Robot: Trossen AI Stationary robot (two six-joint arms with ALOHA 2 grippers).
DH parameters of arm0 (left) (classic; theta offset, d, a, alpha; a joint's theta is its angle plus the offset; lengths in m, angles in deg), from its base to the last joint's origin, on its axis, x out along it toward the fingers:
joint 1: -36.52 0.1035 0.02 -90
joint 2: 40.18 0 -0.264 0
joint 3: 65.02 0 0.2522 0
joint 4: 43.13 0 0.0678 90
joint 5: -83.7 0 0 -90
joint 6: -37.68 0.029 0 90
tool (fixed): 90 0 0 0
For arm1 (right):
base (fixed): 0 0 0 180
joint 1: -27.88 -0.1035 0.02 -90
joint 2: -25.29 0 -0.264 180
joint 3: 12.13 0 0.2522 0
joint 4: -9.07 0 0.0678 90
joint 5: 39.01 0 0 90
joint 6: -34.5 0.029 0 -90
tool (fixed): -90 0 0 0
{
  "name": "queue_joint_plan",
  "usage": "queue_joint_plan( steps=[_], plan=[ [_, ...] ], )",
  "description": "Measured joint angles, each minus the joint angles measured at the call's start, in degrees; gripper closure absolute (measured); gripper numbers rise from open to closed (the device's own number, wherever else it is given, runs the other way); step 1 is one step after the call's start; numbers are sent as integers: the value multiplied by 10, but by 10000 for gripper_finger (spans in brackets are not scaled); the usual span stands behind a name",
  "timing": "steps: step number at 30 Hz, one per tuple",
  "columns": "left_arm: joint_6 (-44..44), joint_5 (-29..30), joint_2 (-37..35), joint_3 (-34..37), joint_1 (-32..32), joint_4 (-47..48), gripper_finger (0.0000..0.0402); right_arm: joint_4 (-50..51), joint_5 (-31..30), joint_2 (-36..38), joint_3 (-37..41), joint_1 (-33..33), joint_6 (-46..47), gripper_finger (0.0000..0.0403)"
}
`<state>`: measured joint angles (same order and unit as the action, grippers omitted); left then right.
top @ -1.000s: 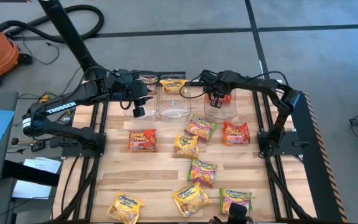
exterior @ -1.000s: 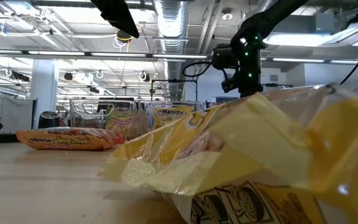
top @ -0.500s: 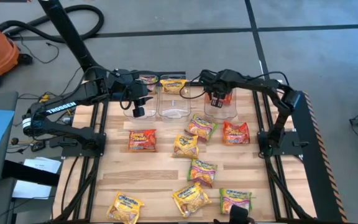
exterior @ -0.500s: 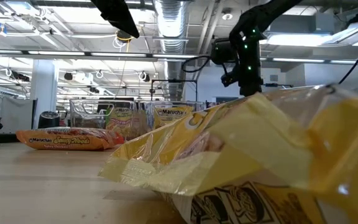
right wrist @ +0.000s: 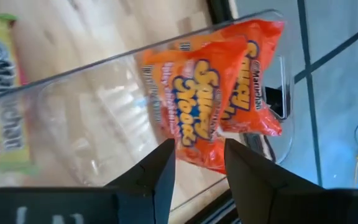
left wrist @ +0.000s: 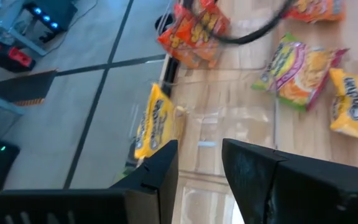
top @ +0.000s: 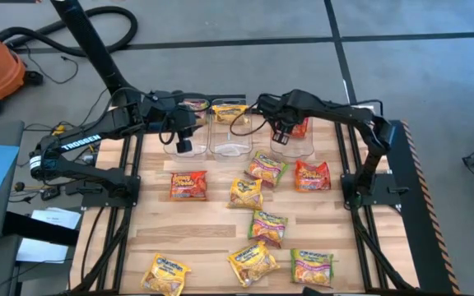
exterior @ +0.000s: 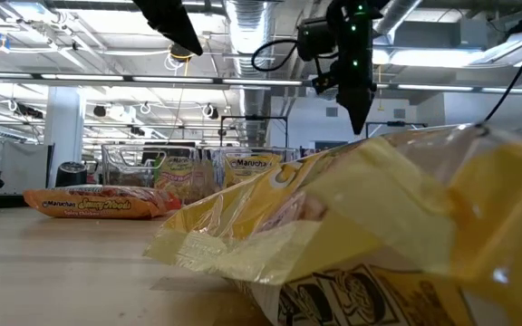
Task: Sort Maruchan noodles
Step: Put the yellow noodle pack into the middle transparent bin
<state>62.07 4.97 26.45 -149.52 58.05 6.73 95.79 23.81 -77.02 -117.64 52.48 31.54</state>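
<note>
Right tool [top: 276, 131] (fingers apart, empty), red-orange packet [right wrist: 219, 99] in bin [right wrist: 92, 99] beneath

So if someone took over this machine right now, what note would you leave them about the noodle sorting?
Right pincer: open, empty, above the right clear bin, which holds a red-orange packet.
Left pincer: open, empty, over the left bin.
Done: a yellow packet stands in the middle bin.
Left: eight packets lie loose on the table, including a red-orange one, a yellow one and a green-and-pink one.
</note>
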Motion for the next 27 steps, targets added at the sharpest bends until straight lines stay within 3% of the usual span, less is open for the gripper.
queue_joint_plan(
  steps=[4, 10, 13, 21, 27],
  plan=[
    [-1, 22, 0, 0, 3, 6, 274, 22, 1, 0, -5, -26, 14, 243],
    [-11, 118, 0, 0, 3, -6, 231, 101, 1, 0, -31, -61, 68, 243],
    [-39, 119, 0, 0, 3, -35, 210, 135, 1, 0, -57, -77, 104, 243],
    [-163, -51, 0, 0, -7, -67, 200, 168, 5, 10, -116, -123, 152, 243],
    [-192, -78, 1, 0, -45, -52, 200, 170, 4, 58, -128, -170, 184, 243]
  ],
)
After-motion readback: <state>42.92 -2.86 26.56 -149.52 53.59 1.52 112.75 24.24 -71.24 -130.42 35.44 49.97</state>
